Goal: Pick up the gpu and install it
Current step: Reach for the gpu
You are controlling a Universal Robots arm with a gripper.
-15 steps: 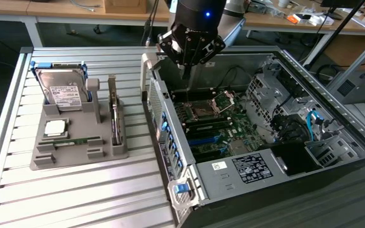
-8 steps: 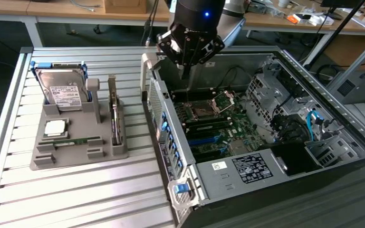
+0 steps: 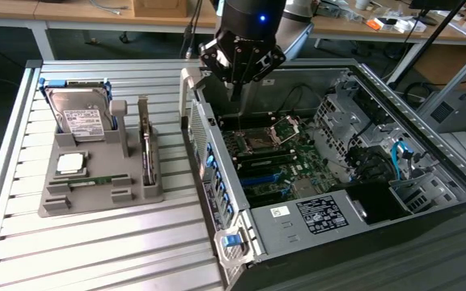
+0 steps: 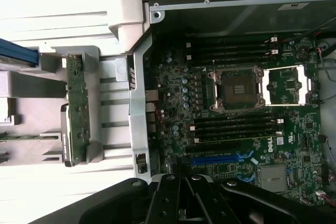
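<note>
Hand (image 4: 184,182) closed, empty; gpu (image 4: 77,111) edge-on in holder (image 3: 95,194), faces hidden.

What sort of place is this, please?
Probably a robotics lab for computer assembly: an open PC case, a grey fixture holding the gpu and a hard drive, workbenches behind.

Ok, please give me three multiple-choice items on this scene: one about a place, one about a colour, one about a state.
1. Where is the gpu? A in the gripper; B standing in the grey holder; C on the motherboard.
2. The long coloured slot on the motherboard is: A white; B red; C blue.
3. The gripper is: A shut, empty; B open; C shut on the gpu.
Answers: B, it stands on edge in the holder; C, seen in the wrist view; A, it is closed above the case, holding nothing.
</note>
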